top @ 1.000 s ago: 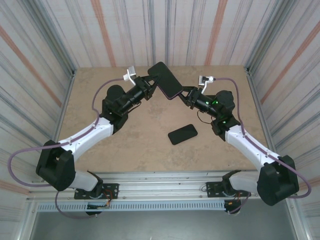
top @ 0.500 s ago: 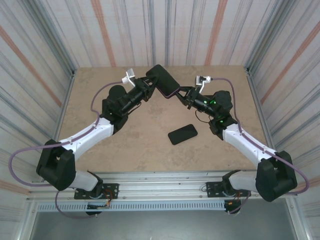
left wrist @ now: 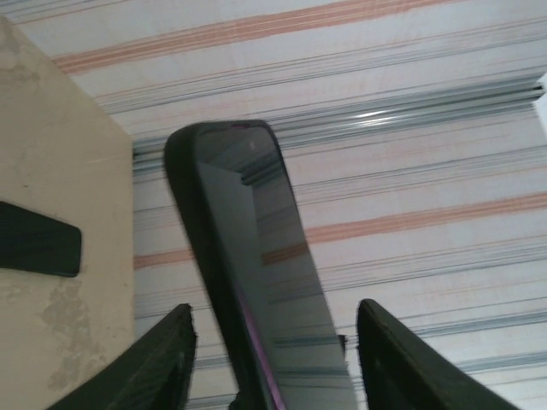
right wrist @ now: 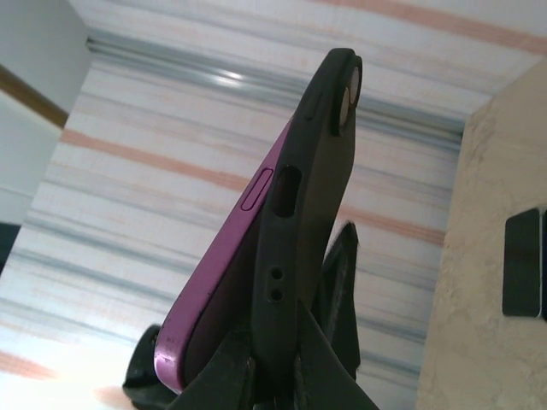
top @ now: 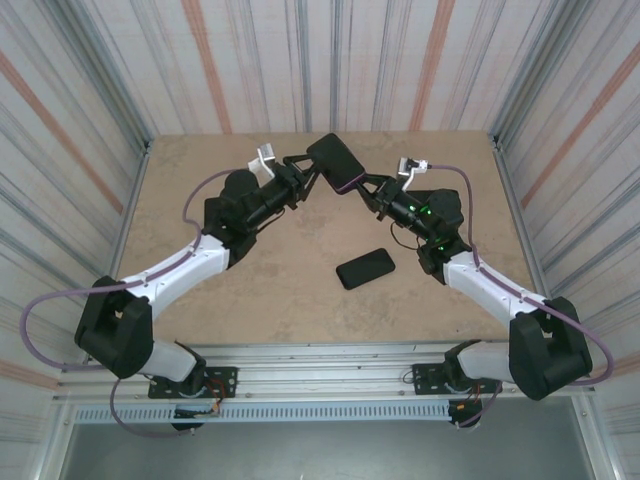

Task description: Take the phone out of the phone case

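My right gripper (top: 362,184) holds a purple phone (right wrist: 214,286) in a black phone case (right wrist: 306,192) up over the back of the table. Its jaws are shut on the case's lower edge (right wrist: 275,376). The phone's lower corner stands out of the case on one side. My left gripper (top: 312,176) is at the other end, open. In the left wrist view the phone's dark screen (left wrist: 256,248) rises between the two spread fingers (left wrist: 167,359) of the left gripper (left wrist: 275,312), with a gap on each side.
A flat black slab like a second phone (top: 365,268) lies on the tan table (top: 200,300) below the raised phone, and I see this slab (left wrist: 34,239) in the left wrist view too. Striped walls close in the table at the back and both sides.
My left gripper has opened and let go of the phone. The phone, still in my right gripper, has shifted slightly right and turned.
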### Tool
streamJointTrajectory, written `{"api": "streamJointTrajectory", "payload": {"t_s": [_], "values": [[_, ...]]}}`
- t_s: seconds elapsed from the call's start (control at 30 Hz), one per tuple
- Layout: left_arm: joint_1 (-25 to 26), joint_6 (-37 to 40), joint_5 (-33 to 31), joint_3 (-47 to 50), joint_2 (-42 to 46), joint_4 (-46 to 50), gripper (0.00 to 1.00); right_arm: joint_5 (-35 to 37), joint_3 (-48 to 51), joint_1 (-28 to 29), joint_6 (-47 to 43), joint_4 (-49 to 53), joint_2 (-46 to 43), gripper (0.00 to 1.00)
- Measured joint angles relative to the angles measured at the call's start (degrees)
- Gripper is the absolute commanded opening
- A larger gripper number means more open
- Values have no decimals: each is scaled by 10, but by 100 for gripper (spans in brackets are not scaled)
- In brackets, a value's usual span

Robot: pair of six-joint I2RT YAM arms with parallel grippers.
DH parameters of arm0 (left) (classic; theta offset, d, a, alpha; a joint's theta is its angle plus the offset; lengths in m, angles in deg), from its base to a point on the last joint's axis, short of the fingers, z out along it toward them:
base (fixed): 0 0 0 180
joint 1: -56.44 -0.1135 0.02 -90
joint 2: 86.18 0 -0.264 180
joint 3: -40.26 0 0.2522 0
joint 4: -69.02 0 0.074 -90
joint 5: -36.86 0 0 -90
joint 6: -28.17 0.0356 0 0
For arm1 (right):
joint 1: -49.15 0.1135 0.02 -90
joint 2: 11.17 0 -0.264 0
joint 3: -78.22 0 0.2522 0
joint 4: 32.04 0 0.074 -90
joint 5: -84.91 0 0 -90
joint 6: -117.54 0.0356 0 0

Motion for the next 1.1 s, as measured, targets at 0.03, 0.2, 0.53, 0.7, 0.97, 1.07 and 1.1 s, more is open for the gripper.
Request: {"api": "streamJointTrajectory", "payload": {"t_s": [0.03,0.2,0.53,0.7,0.97,1.07,1.1], "values": [[4,0,-5,0,1,9,64,10,1,0,-2,0,0,0],[44,-1,-45,3,17,44,68,66,3,0,-26,0,0,0],[151,-32,-160,9,65,86,66,156,3,30,-78,-25,31,0],[176,-57,-208,-2,62,96,63,187,2,54,-111,-21,41,0],[176,-89,-233,-26,25,65,56,211,2,76,-147,-22,52,0],[176,-94,-236,-26,22,65,56,219,2,78,-152,-28,52,0],[176,-96,-237,-26,22,65,56,221,2,79,-155,-30,52,0]]}}
